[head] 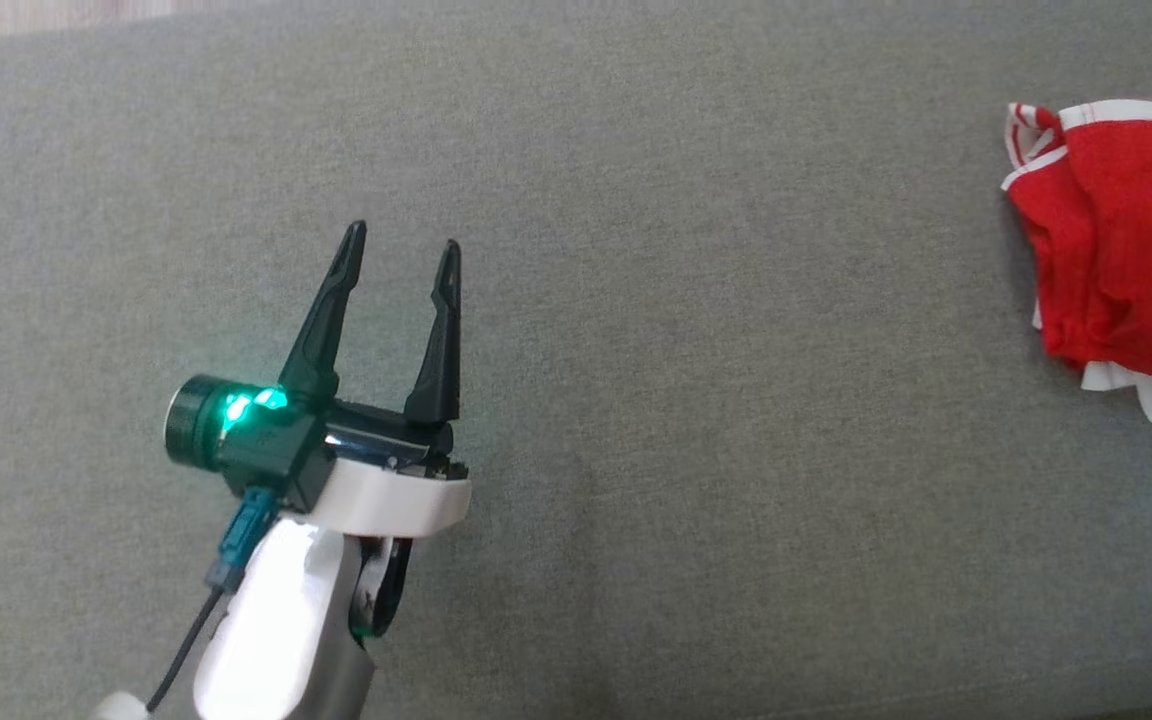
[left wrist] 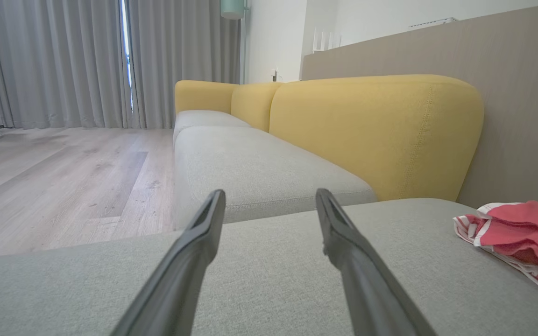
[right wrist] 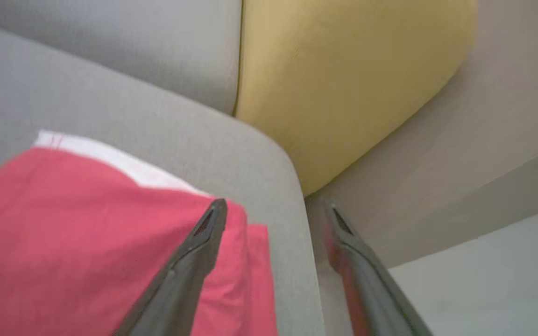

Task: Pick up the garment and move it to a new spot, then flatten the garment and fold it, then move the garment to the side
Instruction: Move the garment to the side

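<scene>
Big grey seat (head: 696, 300) spreads across the head view, plain fabric from edge to edge. Off the left wrist, a yellow backrest (left wrist: 371, 135) runs along the far side of the seats, with pale wooden floor (left wrist: 63, 177) to the left and long grey curtains (left wrist: 54, 60) hanging behind it.

Now the garment (head: 1126, 250): red with white trim, bunched into a loose folded bundle. It lies on the seat at the far right of the head view, cut by that edge. From the right wrist it sits near the rounded corner of the seat, just by the yellow backrest.

Left gripper (head: 404, 240) hangs over bare fabric at lower left, well apart from the garment. A green light glows by its wrist, and the fingers are spread wide with nothing between them.

Right gripper (right wrist: 274, 205) is right above the garment. Its two fingers stand apart, one over the red cloth, the other past the seat's edge, and no cloth is caught between them. That view is blurred.
</scene>
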